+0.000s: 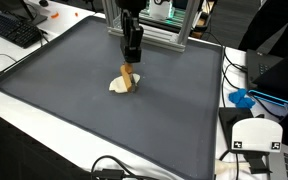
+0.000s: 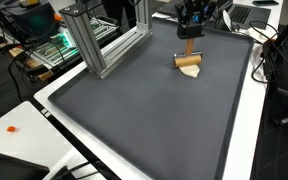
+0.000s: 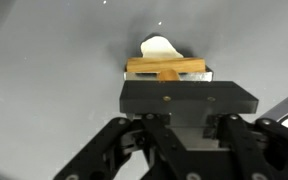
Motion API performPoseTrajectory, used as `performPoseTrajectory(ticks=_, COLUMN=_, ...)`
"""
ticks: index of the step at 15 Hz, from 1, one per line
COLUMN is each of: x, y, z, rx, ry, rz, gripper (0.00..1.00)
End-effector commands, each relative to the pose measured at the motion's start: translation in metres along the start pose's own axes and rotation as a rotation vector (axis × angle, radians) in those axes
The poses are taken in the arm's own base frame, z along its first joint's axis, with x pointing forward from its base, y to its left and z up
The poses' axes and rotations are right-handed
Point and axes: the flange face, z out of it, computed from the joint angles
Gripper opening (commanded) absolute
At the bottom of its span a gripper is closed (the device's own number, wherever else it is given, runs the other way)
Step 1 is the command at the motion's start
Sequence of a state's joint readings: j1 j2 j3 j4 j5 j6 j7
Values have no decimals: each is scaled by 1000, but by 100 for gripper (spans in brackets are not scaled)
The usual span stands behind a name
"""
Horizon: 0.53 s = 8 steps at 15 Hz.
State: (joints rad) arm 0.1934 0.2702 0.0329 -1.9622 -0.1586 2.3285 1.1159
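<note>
A small wooden tool [image 1: 130,78] stands upright on the dark grey mat [image 1: 74,80], with a white lump [image 1: 117,87] at its foot. My gripper [image 1: 132,60] hangs straight above it and is shut on the black block at the tool's top. From the opposite side the wooden tool [image 2: 189,62] shows a round crosspiece under the gripper [image 2: 190,40], and the white lump [image 2: 193,72] lies just in front. In the wrist view the black block hides the gripper's fingertips; the wooden tool [image 3: 149,67] and white lump [image 3: 157,46] show beyond it.
An aluminium frame [image 2: 102,40] stands at the mat's edge beside the arm. A keyboard [image 1: 14,28] lies on the white table. A blue object [image 1: 241,98] and a white device [image 1: 256,135] sit past the mat's side. Cables [image 1: 114,170] run along the edge.
</note>
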Motion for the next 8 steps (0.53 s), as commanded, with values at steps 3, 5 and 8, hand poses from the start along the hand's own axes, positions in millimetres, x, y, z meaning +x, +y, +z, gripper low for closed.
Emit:
performPoseTrajectory(ticks=3, x=8, y=3, z=27, rx=-24, ry=40, rz=144, gripper=22)
performPoseTrajectory(ticks=5, x=11, y=4, z=28, rx=-26, ry=47, rz=192, gripper=22)
performPoseTrajectory(ticks=8, x=17, y=7, z=30, rx=-29, ry=54, rz=251, gripper=22)
